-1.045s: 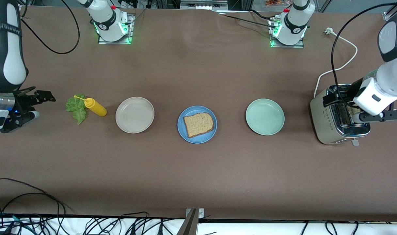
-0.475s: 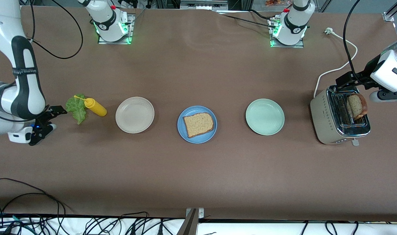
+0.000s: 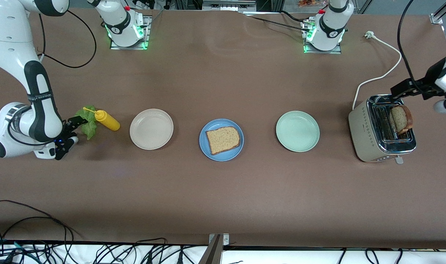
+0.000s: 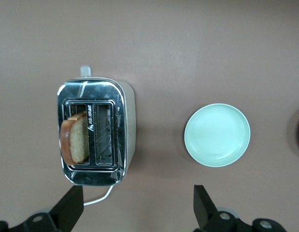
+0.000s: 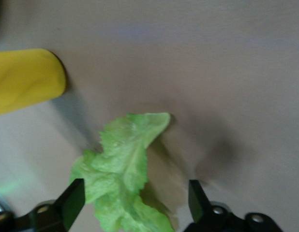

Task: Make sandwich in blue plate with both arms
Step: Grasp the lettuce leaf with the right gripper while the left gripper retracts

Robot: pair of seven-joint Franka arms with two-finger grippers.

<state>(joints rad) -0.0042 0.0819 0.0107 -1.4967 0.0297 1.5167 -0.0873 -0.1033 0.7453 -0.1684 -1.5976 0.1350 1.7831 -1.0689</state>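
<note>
Front view: right gripper (image 3: 72, 130) spread wide, empty, low beside lettuce (image 3: 86, 123), one finger at the leaf's edge. Left gripper (image 3: 415, 90) wide open too, empty, up over the table just beside toaster (image 3: 380, 128). One bread slice (image 3: 223, 139) flat in blue plate (image 3: 208, 150); another slice (image 3: 401, 119) upright in a toaster slot. Beige plate (image 3: 151, 129) and green plate (image 3: 297, 131) bare. Mustard bottle (image 3: 106, 120) against the lettuce.

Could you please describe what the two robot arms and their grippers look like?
Both arms are glossy white with black joint bands; the right arm carries small lettering on one band. Black cables trail from each. The bases glow green and carry red buttons. The right gripper and left gripper are black two-finger units with white wrist housings.
</note>
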